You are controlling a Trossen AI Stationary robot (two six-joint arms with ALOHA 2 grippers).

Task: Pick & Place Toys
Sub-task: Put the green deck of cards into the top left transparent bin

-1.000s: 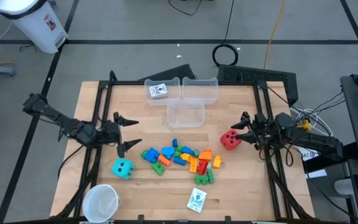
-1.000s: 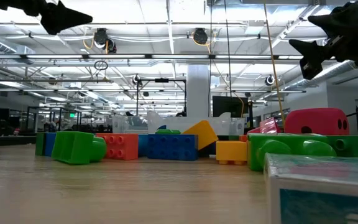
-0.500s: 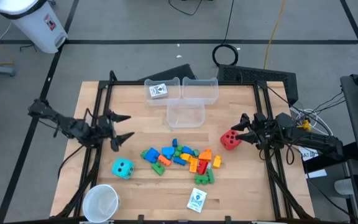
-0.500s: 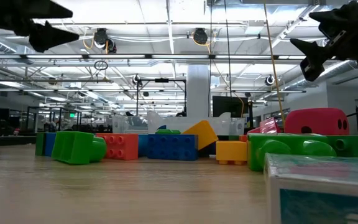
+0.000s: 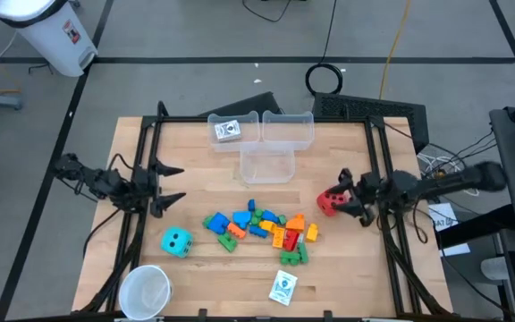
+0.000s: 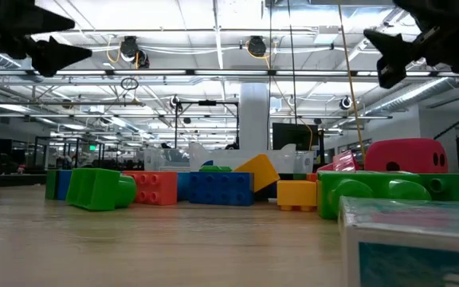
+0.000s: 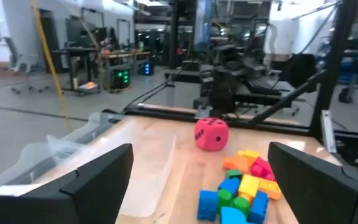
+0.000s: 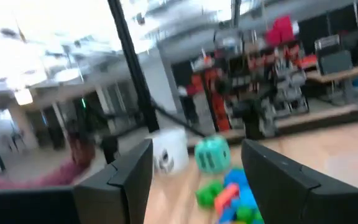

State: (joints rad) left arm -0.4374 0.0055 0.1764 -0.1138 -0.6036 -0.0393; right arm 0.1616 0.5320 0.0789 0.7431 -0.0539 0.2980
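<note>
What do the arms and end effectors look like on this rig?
Both arms are black, slim and jointed, with thin dark cables trailing along them. The left end effector and right end effector each carry two tapered black fingers, flat and wedge-shaped. No markings visible.

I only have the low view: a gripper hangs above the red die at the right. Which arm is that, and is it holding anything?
Observer: That is the right gripper. Its jaws are open by the red die, with nothing between them.
Operator: And the other arm?
Observer: The left gripper hangs open over bare table, to the left of the block pile.
Operator: Anything binned?
Observer: One white card lies in a clear bin.
</note>
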